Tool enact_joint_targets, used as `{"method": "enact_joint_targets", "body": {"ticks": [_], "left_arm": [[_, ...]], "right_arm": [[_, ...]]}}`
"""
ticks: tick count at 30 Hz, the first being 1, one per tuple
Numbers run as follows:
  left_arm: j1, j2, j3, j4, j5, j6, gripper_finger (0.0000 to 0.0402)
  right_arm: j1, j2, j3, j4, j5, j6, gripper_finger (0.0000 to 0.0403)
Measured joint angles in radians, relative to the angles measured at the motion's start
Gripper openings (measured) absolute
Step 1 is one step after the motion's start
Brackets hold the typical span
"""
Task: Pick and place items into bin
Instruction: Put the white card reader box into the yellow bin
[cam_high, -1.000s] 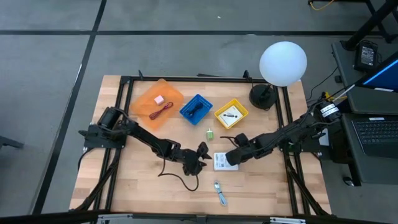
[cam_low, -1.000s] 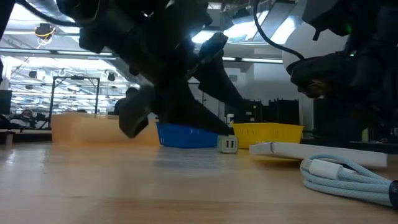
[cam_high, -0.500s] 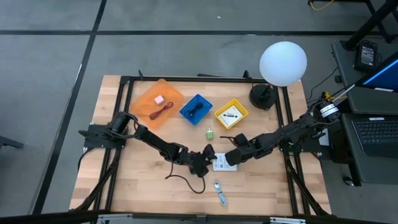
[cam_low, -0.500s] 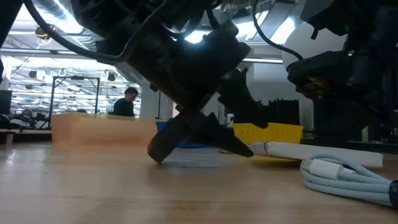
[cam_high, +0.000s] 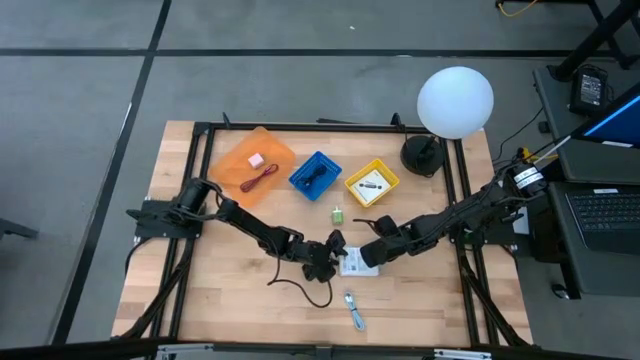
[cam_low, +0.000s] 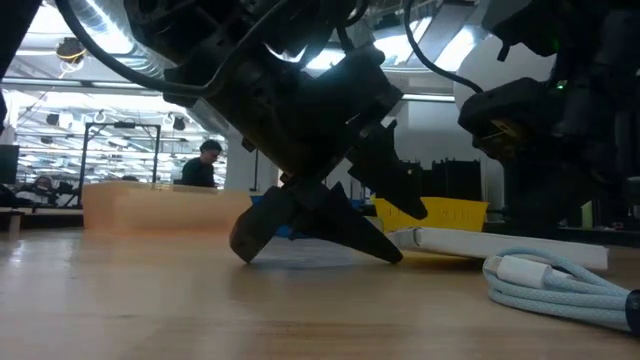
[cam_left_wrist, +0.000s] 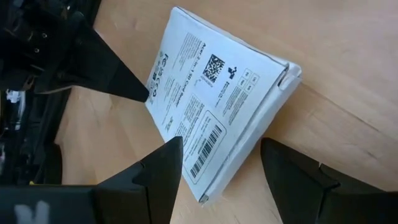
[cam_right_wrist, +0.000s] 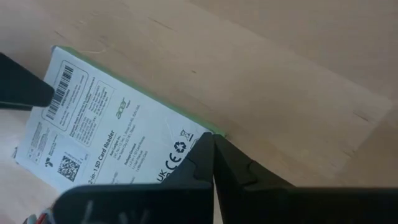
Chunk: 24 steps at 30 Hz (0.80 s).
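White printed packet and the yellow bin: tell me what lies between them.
The right gripper, with its black cable, in the high view, lies between the white printed packet and the yellow bin. The green piece sits off to the side.

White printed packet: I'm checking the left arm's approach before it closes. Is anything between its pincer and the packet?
Nothing visible does. The left pincer is open, its fingers straddling one end of the white printed packet on the table, while the right pincer sits shut at the opposite edge.
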Motion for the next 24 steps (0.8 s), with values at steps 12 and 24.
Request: {"method": "enact_joint_targets", "body": {"ticks": [12,24], "left_arm": [[0.017,0.004,-0.004,0.053,-0.003,0.016,0.0209],[0.012,0.004,-0.004,0.071,-0.001,0.057,0.0092]], "right_arm": [[0.000,0.001,0.000,0.013,0.001,-0.002,0.0000],[0.001,0.000,0.002,0.003,0.004,-0.029,0.0000]]}}
